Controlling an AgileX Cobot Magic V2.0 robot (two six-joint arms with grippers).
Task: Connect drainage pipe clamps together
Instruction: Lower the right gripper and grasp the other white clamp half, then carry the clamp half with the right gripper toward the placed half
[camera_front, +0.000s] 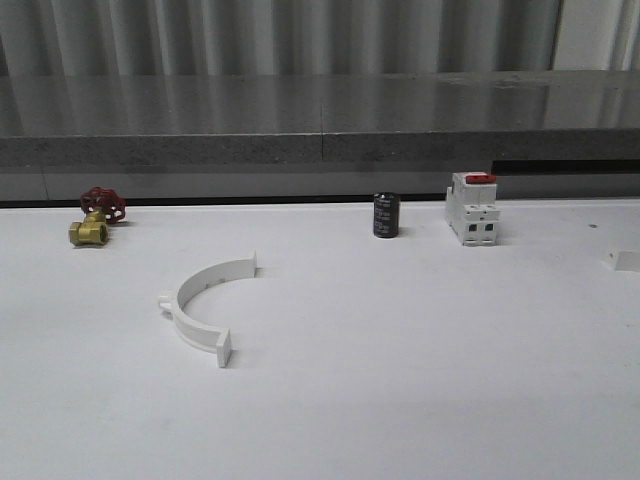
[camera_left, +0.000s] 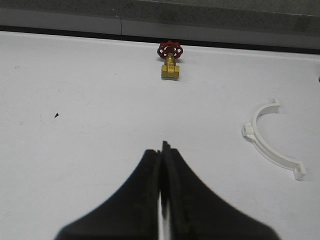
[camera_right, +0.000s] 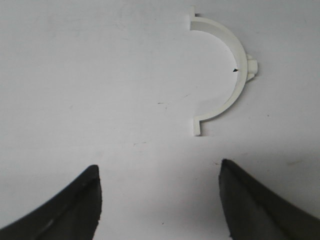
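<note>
Right gripper, jaws spread, is hovering just short of one clamp half; left gripper jaws are pressing together.

A small white piece at the front view's right edge is cut off and unidentifiable. Lettering on the black cylinder, upper centre, is too small to read.

Two white plastic semicircular clamp halves, unjoined. First half-ring: flat on the table, near the brass valve and to its right, closer to the camera, open side turned away from the valve, flat flange at each end, small tab on the outer curve. Second half-ring: also flat, same shape; place relative to the valve not discernible.
</note>
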